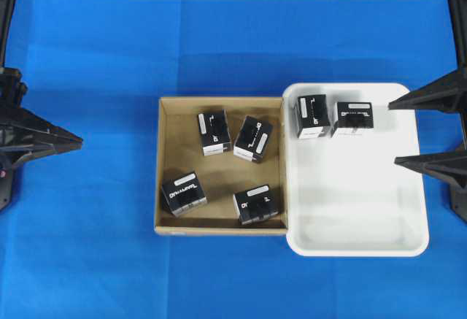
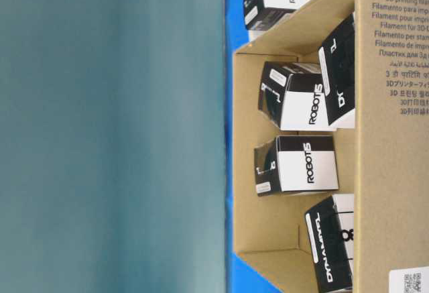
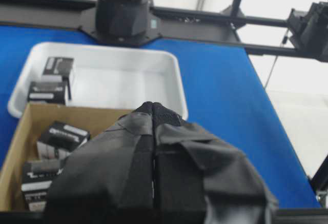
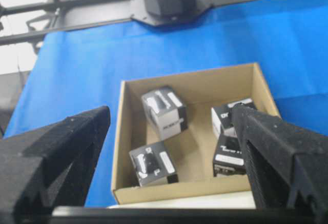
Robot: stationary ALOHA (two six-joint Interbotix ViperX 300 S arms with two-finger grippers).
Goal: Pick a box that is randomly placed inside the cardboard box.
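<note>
From overhead I see the cardboard box [image 1: 220,166] in the middle of the blue surface [image 1: 87,260], with four black boxes scattered loose inside it: two near its far wall [image 1: 214,132] [image 1: 253,139] and two near its near wall [image 1: 184,193] [image 1: 255,204]. The white tray [image 1: 365,242] touches the cardboard box's right wall and holds two more black boxes in its far corner, which I take to be ones already moved. The right pincer [image 1: 430,131] stands wide open past the tray's right edge, well apart from the cardboard box; I judge it is poised for the next pick. The left pincer [image 1: 66,142] sits far off the cardboard box's left wall, out of the way.

The table-level view (it is turned on its side) shows the cardboard box's wall [image 2: 389,172] and four black boxes inside, tilted at odd angles, none stacked.

From the left wrist, the left pincer's pads [image 3: 128,172] meet with no gap, closed on nothing, above the bare blue surface.

From the right wrist, the two fingers [image 4: 56,152] frame the cardboard box [image 4: 189,85] ahead of them. The box [image 4: 164,112] I would go for lies nearly midway between the fingers, untouched.
</note>
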